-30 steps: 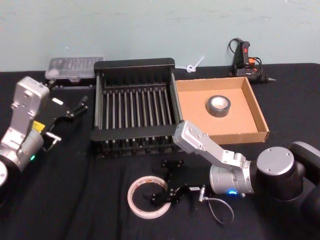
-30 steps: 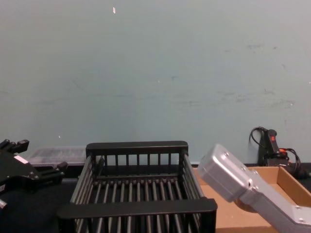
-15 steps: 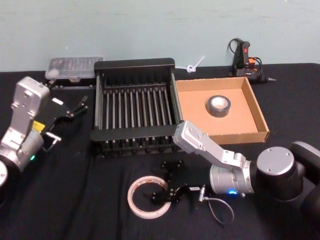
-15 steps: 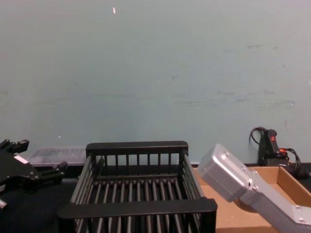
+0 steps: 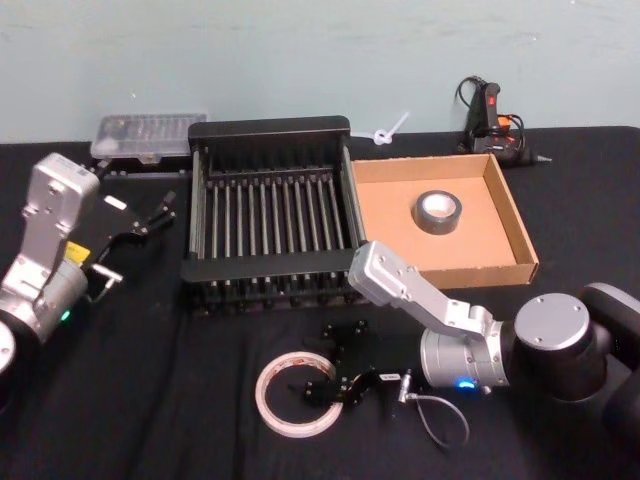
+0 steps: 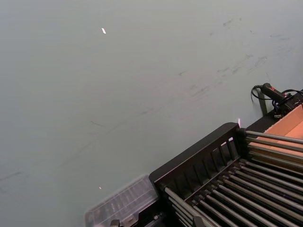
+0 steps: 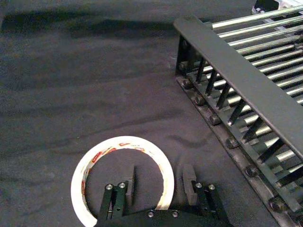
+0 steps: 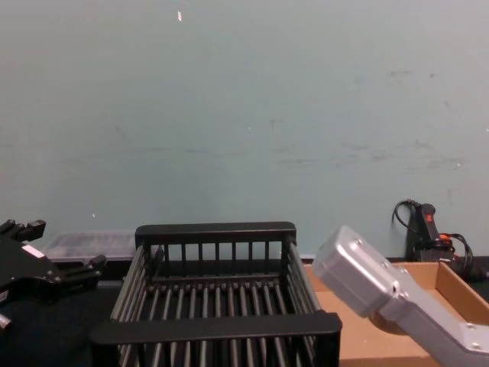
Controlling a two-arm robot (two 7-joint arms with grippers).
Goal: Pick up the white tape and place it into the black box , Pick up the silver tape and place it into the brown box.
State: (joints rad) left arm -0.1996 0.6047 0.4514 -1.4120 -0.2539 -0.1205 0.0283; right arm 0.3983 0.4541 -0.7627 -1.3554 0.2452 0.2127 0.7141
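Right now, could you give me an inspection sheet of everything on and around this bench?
Surface: black cloth-covered table.
Job's things: white tape flat on the cloth in front of the black box, which has nothing in it; silver tape already inside the brown box.
Clutter: clear plastic case by the crate's back left corner; white zip tie; black glue gun.
Grippers: right tool open, one finger inside the roll's hole, one outside its rim; left tool parked left of the crate, open.
Cables: glue gun cord; thin loop by the right wrist.
Surroundings: pale green wall.
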